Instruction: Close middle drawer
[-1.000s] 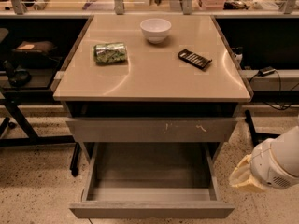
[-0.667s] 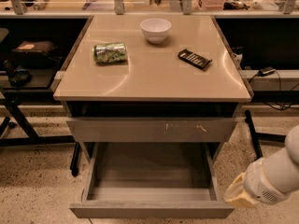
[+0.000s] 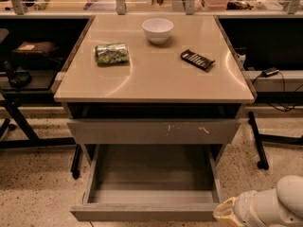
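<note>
The middle drawer (image 3: 151, 176) is pulled far out below the tabletop. It is a long shallow grey box, empty inside, with its plain front panel (image 3: 142, 213) at the bottom edge of the camera view. My gripper (image 3: 226, 213) is at the bottom right, at the end of my white arm (image 3: 274, 205). Its pale yellowish tip sits right at the right end of the drawer's front panel. I cannot tell whether it touches the panel.
Above the open drawer is a wider grey drawer front (image 3: 154, 131) with pale scratch marks, nearly shut. On the tan tabletop (image 3: 156, 86) lie a white bowl (image 3: 157, 30), a crushed green can (image 3: 111, 53) and a black flat packet (image 3: 197, 59). Dark table legs (image 3: 258, 141) stand on both sides.
My arm has moved down and to the left, from beside the drawer's right wall to the right end of its front panel. The drawer has not visibly moved.
</note>
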Controlling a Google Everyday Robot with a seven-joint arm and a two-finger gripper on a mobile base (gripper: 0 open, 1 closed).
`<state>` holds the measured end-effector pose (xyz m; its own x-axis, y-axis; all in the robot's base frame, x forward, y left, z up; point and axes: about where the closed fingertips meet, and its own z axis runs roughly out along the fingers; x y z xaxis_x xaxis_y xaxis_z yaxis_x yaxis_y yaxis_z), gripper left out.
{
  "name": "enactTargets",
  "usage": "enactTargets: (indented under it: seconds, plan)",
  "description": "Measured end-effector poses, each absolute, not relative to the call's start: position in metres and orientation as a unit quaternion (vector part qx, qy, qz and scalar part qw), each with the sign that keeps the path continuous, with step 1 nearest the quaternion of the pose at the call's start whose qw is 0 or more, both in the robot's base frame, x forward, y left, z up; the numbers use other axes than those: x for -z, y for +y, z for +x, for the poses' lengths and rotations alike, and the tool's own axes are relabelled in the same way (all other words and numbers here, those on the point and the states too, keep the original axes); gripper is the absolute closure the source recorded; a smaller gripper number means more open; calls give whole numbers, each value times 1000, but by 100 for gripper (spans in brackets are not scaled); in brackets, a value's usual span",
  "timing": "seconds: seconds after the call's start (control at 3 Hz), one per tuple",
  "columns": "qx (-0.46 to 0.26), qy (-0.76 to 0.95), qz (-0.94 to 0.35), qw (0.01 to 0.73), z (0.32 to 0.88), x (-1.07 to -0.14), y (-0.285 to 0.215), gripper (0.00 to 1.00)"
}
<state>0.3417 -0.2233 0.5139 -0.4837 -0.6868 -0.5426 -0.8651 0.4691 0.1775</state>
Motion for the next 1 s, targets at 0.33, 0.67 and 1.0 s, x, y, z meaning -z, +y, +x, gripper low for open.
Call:
enactTargets:
  seconds: [0.33,0.67,1.0]
  plan:
    - [-214,828,-467,224,349,-481,-230,100]
    - [-218,828,-466,223,350,-475,-227,100]
    - [-219,828,-468,218,345,-463,-219,100]
